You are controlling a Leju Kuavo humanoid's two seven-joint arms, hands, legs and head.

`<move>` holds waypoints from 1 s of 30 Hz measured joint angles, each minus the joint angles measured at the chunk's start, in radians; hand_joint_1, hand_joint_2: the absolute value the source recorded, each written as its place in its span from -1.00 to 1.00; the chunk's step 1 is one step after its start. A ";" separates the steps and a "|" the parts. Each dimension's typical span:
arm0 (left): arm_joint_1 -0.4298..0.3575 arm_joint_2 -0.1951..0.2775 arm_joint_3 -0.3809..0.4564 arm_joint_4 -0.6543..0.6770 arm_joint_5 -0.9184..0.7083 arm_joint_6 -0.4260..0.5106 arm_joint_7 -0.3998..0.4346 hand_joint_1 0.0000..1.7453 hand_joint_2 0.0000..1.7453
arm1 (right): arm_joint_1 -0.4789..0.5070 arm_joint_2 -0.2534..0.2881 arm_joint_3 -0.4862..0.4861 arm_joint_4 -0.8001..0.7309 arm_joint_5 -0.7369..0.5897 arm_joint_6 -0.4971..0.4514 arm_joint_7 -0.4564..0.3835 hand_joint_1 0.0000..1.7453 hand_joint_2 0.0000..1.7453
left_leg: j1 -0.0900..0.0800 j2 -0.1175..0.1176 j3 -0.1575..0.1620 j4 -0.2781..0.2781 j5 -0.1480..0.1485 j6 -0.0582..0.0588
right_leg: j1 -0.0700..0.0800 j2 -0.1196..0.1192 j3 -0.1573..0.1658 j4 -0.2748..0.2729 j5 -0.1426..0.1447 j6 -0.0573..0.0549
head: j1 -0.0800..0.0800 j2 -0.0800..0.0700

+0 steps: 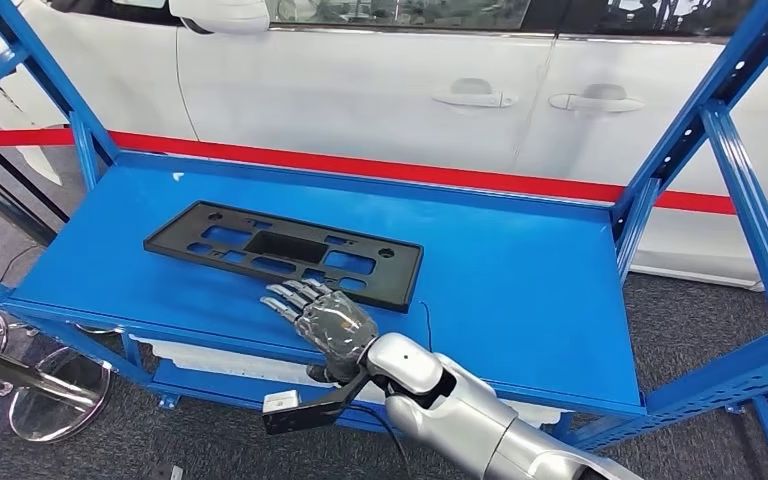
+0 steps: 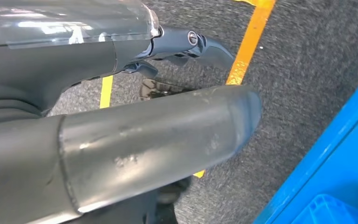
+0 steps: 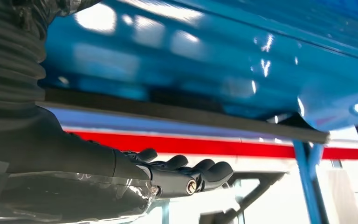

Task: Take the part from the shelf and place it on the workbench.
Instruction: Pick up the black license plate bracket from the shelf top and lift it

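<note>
- Part (image 1: 285, 254): flat black plastic panel with rectangular cut-outs, lying flat on the blue shelf (image 1: 520, 290), skewed to the shelf edges, toward the left-centre of the deck.
- Our right robot hand (image 1: 320, 315) sits palm-down at the near long edge of the part, fingers stretched out flat and apart, holding nothing. We see the fingertips (image 1: 282, 297) over or touching the part's near edge; we cannot tell which.
- In the right wrist view the same hand (image 3: 177, 175) shows dark fingers extended side by side, with the thin dark edge of the part (image 3: 182, 114) close by and the glossy blue shelf surface (image 3: 214, 56) beyond it.
- Our left robot hand (image 2: 158, 135) hangs over grey carpet floor (image 2: 307, 56) with a yellow floor line (image 2: 251, 42); nothing visible in it, but whether the fingers are spread or curled we cannot tell.
- Behind the shelf: white car (image 1: 380, 90) and a red strip (image 1: 360, 165) running across at shelf height.
- Blue upright posts (image 1: 750, 200) frame the shelf on both sides.
</note>
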 joint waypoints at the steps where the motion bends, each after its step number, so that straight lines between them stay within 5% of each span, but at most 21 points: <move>1: -0.004 0.000 -0.003 0.000 -0.007 0.000 0.003 -1.00 -1.00 | -0.006 0.014 0.007 0.015 0.010 -0.011 0.005 -1.00 1.00 | -0.002 -0.001 0.014 -0.030 0.006 0.004 | 0.001 0.001 -0.001 0.000 0.000 0.004 | 0.000 0.000; 5: -0.014 0.000 -0.016 0.000 -0.021 -0.001 0.017 -1.00 -1.00 | -0.036 0.074 0.030 0.091 0.030 -0.022 0.012 -1.00 1.00 | 0.000 0.001 0.019 -0.050 0.011 0.022 | 0.002 0.000 -0.008 0.013 -0.011 0.023 | 0.000 0.000; 9: -0.019 -0.001 -0.022 0.000 -0.026 -0.001 0.023 -1.00 -1.00 | -0.050 0.117 0.057 0.166 0.046 -0.021 0.014 -1.00 1.00 | 0.003 0.005 0.021 -0.056 0.016 0.037 | -0.002 -0.003 -0.106 0.229 -0.123 0.034 | 0.000 0.000; 11: -0.018 -0.001 -0.022 0.000 -0.026 -0.001 0.024 -1.00 -1.00 | -0.048 0.128 0.070 0.196 0.050 -0.022 0.016 -1.00 1.00 | 0.002 0.004 0.021 -0.053 0.014 0.037 | -0.003 -0.003 -0.135 0.285 -0.125 0.035 | 0.000 0.000; 14: -0.018 -0.003 -0.023 0.000 -0.027 -0.001 0.024 -1.00 -1.00 | -0.051 0.145 0.080 0.228 0.051 -0.028 0.017 -1.00 1.00 | 0.001 0.001 0.025 -0.048 0.008 0.033 | -0.001 -0.003 -0.058 0.118 -0.027 0.025 | 0.000 0.000; 16: -0.019 -0.005 -0.023 0.000 -0.027 -0.001 0.024 -1.00 -1.00 | -0.055 0.157 0.085 0.243 0.051 -0.032 0.017 -1.00 1.00 | -0.002 0.000 0.023 -0.043 0.004 0.025 | 0.003 -0.003 -0.014 0.021 0.003 0.017 | 0.000 0.000; 21: -0.019 -0.006 -0.023 0.000 -0.027 0.000 0.024 -1.00 -1.00 | -0.060 0.174 0.089 0.269 0.050 -0.034 0.017 -1.00 1.00 | 0.003 0.001 0.008 -0.013 -0.023 -0.003 | 0.000 -0.003 -0.004 -0.010 0.011 -0.004 | 0.000 0.000; 25: -0.017 -0.006 -0.023 0.000 -0.028 -0.001 0.024 -1.00 -1.00 | -0.061 0.184 0.092 0.282 0.050 -0.034 0.017 -1.00 1.00 | 0.007 0.002 -0.101 0.220 -0.130 -0.019 | -0.003 -0.006 -0.003 -0.012 0.013 -0.011 | 0.000 0.000; 27: -0.016 -0.006 -0.023 0.000 -0.028 0.000 0.024 -1.00 -1.00 | -0.061 0.185 0.093 0.290 0.050 -0.034 0.017 -1.00 1.00 | 0.009 0.002 -0.106 0.222 -0.104 -0.021 | -0.003 -0.005 -0.003 -0.009 0.010 -0.010 | 0.000 0.000; 30: -0.017 -0.005 -0.023 0.000 -0.029 0.001 0.024 -1.00 -1.00 | -0.064 0.189 0.093 0.298 0.047 -0.042 0.018 -1.00 1.00 | 0.010 0.002 -0.014 0.026 -0.010 -0.016 | -0.002 -0.002 -0.002 -0.001 0.003 -0.002 | 0.000 0.000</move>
